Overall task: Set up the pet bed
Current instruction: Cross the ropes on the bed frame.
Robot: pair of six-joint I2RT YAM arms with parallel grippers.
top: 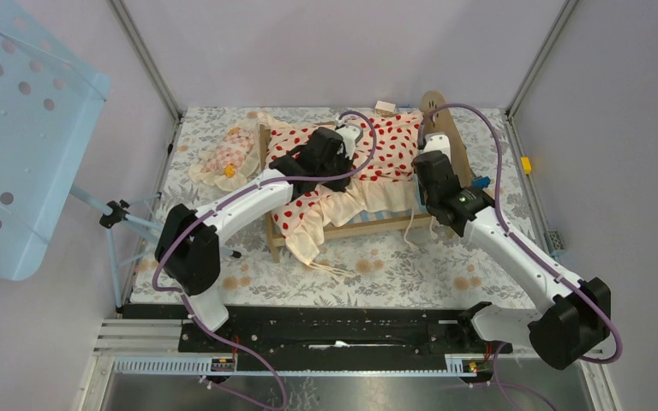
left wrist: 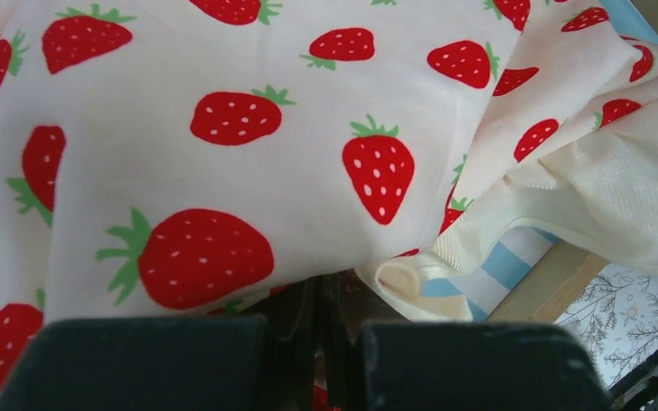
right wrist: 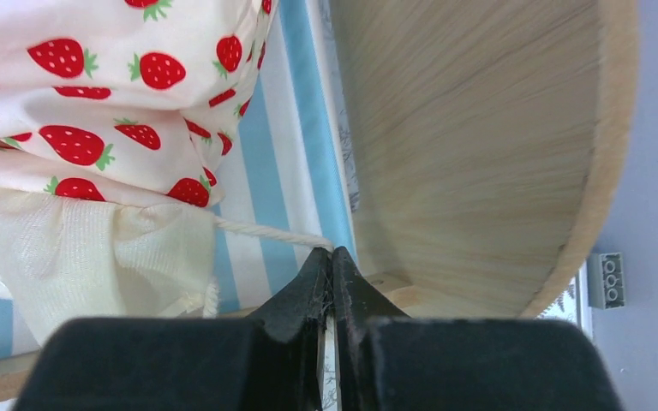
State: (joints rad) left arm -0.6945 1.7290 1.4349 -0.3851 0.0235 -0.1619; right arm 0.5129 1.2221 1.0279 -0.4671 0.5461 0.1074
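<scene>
The pet bed (top: 368, 226) stands mid-table, its rounded headboard (top: 434, 116) at the right end. A cream blanket (top: 390, 145) printed with red strawberries lies rumpled over it, one end hanging off the front rail. My left gripper (left wrist: 321, 287) is shut on a fold of that blanket (left wrist: 223, 154) above the middle of the bed. My right gripper (right wrist: 332, 253) is pinched shut on a white cord (right wrist: 261, 229) from the blanket's ruffled edge, close to the headboard (right wrist: 480, 145). The striped mattress (right wrist: 261, 171) shows beside it.
A small pink pillow (top: 227, 158) lies on the floral cloth left of the bed. A small block (top: 385, 108) sits behind it, a yellow piece (top: 526, 164) at the right edge. A blue perforated panel (top: 17, 137) on a stand leans in from the left.
</scene>
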